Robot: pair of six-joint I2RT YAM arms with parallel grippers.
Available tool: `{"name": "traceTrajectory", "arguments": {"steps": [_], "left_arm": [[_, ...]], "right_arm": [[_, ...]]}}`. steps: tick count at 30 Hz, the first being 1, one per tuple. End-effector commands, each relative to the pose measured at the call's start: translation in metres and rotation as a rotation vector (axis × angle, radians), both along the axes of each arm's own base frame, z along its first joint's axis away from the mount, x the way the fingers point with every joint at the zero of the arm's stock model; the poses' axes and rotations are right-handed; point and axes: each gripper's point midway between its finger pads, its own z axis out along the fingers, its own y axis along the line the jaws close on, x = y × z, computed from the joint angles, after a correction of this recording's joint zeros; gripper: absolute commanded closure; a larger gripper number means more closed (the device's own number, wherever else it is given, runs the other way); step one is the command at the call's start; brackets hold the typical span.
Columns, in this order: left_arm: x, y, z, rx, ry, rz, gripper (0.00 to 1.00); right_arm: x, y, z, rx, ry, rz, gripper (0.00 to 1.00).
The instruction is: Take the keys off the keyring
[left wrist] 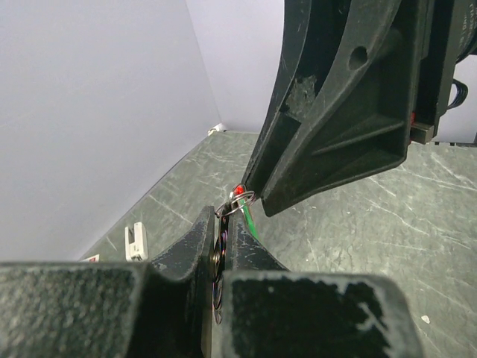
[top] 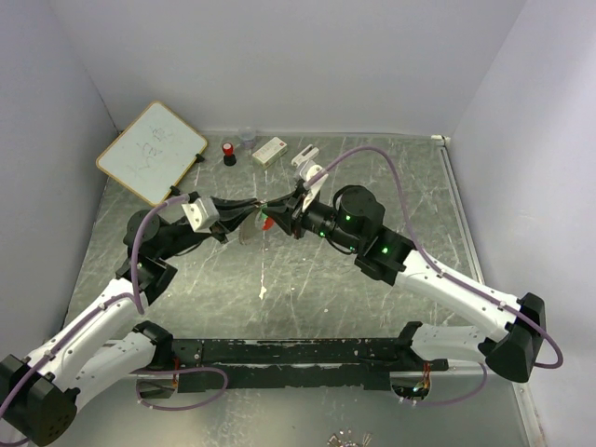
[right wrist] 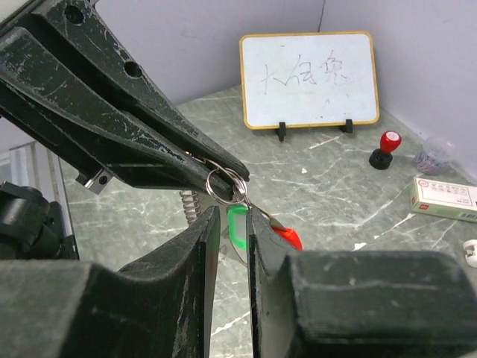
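Top view is no help for the task: the two pincer tips overlap above mid-bench (top: 326, 298) and only red and green specks show there. Wrist views do better.

- Left pincer (right wrist: 227, 175): closed, tips clamped on the keyring (right wrist: 223, 183), which is held up off the bench.
- A small coil spring (right wrist: 189, 205) sits under the left pincer; what it attaches to is hidden.
- Right pincer (top: 279, 214): jaws partly apart, with the green key (right wrist: 237, 227) hanging from the ring in the gap between them. Cannot tell whether the fingers touch it.
- Red key (right wrist: 287, 237): also on the ring, mostly hidden behind the right finger (only the head's tip shows).

Back of the bench:

- whiteboard (right wrist: 309, 78) with handwritten Chinese characters
- red-topped stamp (right wrist: 386, 149)
- clear cup (right wrist: 432, 156) holding small purplish bits, too blurred to name
- white box (right wrist: 446, 198), closed and cut off at the frame edge, print unreadable
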Motion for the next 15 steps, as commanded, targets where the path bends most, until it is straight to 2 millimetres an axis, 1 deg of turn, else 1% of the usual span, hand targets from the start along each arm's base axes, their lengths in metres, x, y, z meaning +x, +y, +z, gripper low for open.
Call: {"name": "traceTrajectory", "arguments": {"steps": [1, 4, 9, 15], "left_arm": [[-0.0063, -0.0010, 0.0039, -0.018, -0.016, -0.023, 0.93], [-0.0089, -0.0002, 0.0073, -0.028, -0.028, -0.025, 0.93], [-0.0103, 0.0005, 0.0100, -0.032, -0.035, -0.026, 0.93], [-0.0135, 0.0018, 0.0137, -0.038, -0.046, -0.029, 0.93]], "right_arm": [[-0.0004, -0.0018, 0.0241, 0.019, -0.057, -0.010, 0.79], [-0.0016, 0.0007, 0.0248, 0.017, -0.060, 0.002, 0.79], [0.0005, 0.0037, 0.0181, 0.007, -0.043, -0.001, 0.79], [0.0009, 0.0021, 0.0153, 0.006, -0.036, -0.011, 0.79]]}}
